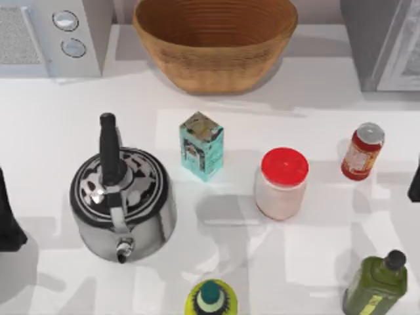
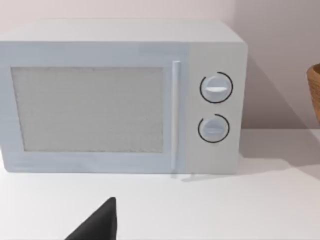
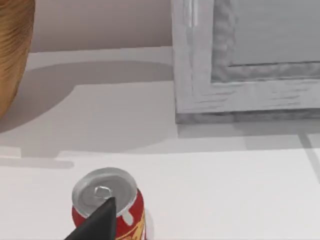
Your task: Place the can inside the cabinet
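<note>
The can (image 1: 362,152) stands upright at the table's right, red with a silver top and pale label marks. It also shows from above in the right wrist view (image 3: 107,200). A dark part of my right gripper (image 3: 95,225) overlaps the can's near side there; whether they touch is not visible. My right arm (image 1: 415,180) sits at the right edge, just right of the can. The cabinet (image 1: 384,42) is at the back right corner, grey with a pale framed door panel (image 3: 260,55) that looks closed. My left arm (image 1: 8,220) is parked at the left edge.
A white microwave (image 1: 52,33) with two knobs is at the back left, a woven basket (image 1: 215,42) at back centre. A kettle (image 1: 121,193), teal carton (image 1: 201,146) and red-lidded jar (image 1: 282,184) stand mid-table. A green bottle (image 1: 377,285) and a yellow-green bottle (image 1: 211,298) stand in front.
</note>
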Controlling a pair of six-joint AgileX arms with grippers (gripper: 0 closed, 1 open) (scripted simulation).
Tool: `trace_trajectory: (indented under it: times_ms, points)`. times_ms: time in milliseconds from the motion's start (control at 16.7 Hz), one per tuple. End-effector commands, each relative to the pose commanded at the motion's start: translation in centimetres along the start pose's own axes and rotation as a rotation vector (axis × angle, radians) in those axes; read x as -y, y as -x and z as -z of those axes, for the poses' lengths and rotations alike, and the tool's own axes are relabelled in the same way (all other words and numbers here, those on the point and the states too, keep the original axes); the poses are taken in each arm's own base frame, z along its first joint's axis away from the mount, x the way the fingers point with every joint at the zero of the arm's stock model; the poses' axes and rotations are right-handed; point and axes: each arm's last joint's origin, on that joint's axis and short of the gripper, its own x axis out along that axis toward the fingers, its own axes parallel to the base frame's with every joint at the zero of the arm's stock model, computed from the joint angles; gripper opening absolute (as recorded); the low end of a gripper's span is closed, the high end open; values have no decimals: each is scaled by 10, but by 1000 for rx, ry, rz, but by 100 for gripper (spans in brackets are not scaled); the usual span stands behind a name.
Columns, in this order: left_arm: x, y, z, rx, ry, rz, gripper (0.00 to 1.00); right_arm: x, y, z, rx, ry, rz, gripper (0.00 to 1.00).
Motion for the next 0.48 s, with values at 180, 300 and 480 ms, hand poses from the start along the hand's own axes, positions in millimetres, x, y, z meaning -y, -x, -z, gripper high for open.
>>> trace_trajectory:
  times_ms: [180,300,480]
  points:
    - [0,0,0,0,0,0,100,-19,-29,8,-80,5,10,100]
    - [0,0,0,0,0,0,100,-31,-48,21,-141,18,20,100]
    - [0,0,0,0,0,0,100,-48,-69,40,-197,35,32,100]
